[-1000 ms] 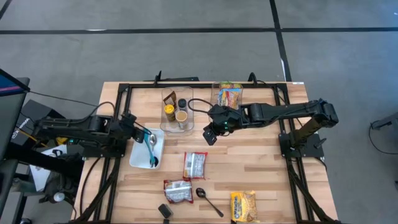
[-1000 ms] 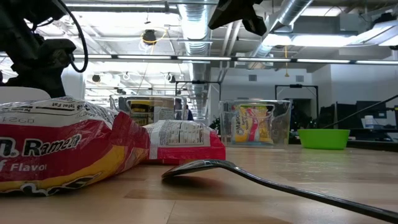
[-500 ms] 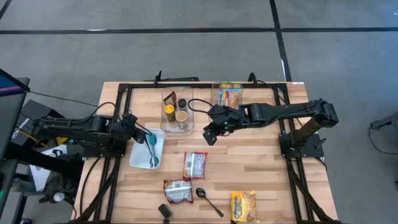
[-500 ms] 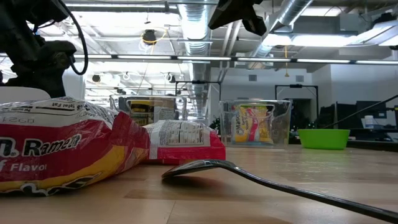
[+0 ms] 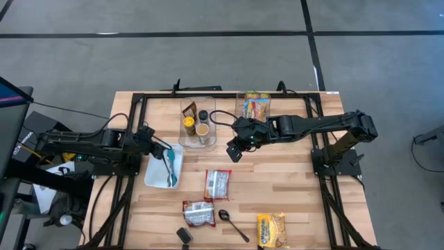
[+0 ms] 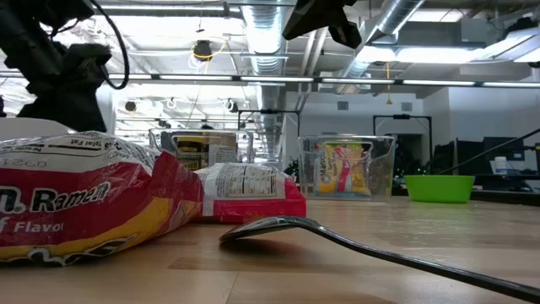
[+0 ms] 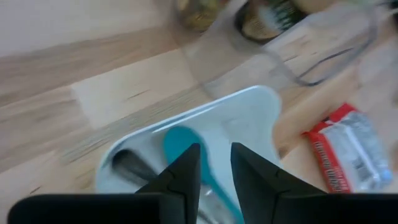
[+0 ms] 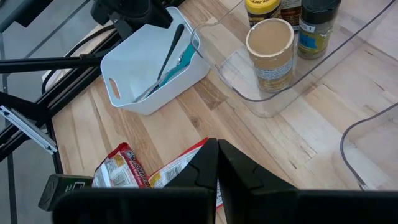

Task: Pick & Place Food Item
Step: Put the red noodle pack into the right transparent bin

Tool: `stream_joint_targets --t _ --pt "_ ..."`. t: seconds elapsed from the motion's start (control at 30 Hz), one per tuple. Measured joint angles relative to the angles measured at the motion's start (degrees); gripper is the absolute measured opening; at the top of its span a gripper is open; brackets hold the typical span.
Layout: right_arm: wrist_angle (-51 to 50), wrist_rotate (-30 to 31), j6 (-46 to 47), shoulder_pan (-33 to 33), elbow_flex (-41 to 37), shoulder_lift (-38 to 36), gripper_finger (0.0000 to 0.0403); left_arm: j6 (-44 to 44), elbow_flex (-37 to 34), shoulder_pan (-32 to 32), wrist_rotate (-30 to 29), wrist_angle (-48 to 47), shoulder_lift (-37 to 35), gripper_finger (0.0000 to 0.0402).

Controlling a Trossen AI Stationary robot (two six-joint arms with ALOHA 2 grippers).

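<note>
1. Left gripper (image 7: 213,163) had just cracked its jaws a bit. A second earlier they were pinched on the teal spoon (image 5: 169,164); now there was a narrow gap with nothing in it, and the spoon lay in the white bin (image 5: 154,175) beside a dark utensil (image 8: 166,55).
2. So that drop looked done. The gripper hovered at the bin's 11 o'clock corner, touching nothing as far as I could tell.
3. Right gripper (image 5: 234,149) was fully closed and empty, parked mid-table at 5 o'clock from the clear spice tray (image 5: 193,142).
4. Some of the food was still out: ramen packs (image 5: 218,183) at 6 o'clock of the right gripper, another (image 5: 198,213) below, a yellow bag (image 5: 271,230) at the front edge. My guess is a ramen pack goes next.
</note>
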Motion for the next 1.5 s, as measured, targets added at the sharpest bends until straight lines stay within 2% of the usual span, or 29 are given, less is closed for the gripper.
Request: stream_joint_targets --t 0.2,0.47,0.6,0.73,1.1,1.5 --pt "0.0 0.0 0.0 0.0 0.0 0.0 0.0003 10.09 0.0 0.0 -0.02 13.19 0.0 0.0066" --pt "0.0 0.0 0.01 0.0 0.0 0.0 0.0003 31.87 0.02 0.0 0.17 44.16 0.0 0.0037" --pt "0.0 0.0 -0.01 0.0 0.0 0.0 0.0003 41.69 0.04 0.0 3.29 58.88 -0.02 0.0023" --pt "-0.01 0.0 -0.31 0.0 0.0 0.0 0.0003 44.84 0.04 0.0 6.8 67.85 -0.02 0.0012" --pt "-0.02 0.0 -0.46 0.0 0.0 0.0 0.0003 44.54 0.04 0.0 16.62 70.36 0.0 0.0003" --pt "-1.36 -0.22 -0.44 0.39 -0.72 0.07 0.0003 44.52 0.04 0.0 17.05 70.2 0.0 0.0005"
